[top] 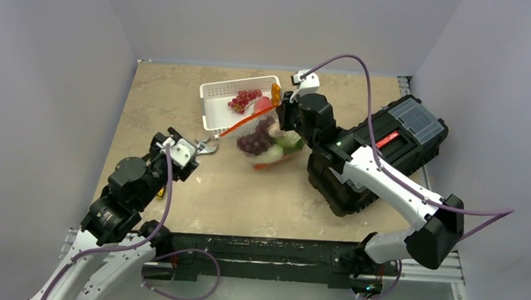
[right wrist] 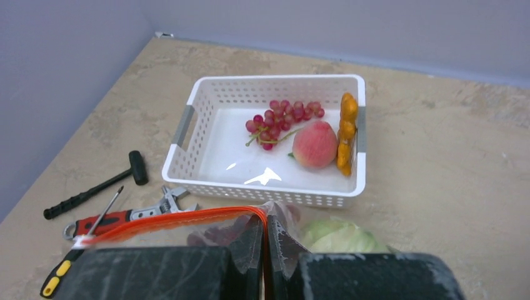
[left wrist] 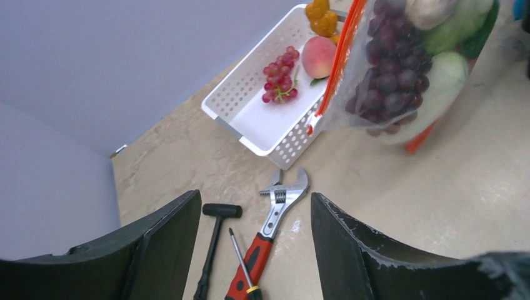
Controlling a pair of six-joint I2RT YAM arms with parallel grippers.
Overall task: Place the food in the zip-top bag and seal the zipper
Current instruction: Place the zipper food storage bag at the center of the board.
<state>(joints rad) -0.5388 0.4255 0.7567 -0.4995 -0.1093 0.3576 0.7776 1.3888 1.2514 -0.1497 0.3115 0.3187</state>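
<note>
Top external: with right gripper (right wrist: 264,234) pinched on zipper (right wrist: 169,224), holding zip-top bag (left wrist: 400,81) mouth up, send open, empty left gripper (left wrist: 256,244) over basket (right wrist: 269,82); take peach (right wrist: 314,145) from above, clear of rim.

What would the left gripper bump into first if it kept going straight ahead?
Probably the hanging zip-top bag, ahead of the open left gripper; the white basket sits farther on. Depth is hard to judge.

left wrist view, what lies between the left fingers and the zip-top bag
A wrench and a screwdriver lie on the table short of the zip-top bag, seen in the left wrist view.
</note>
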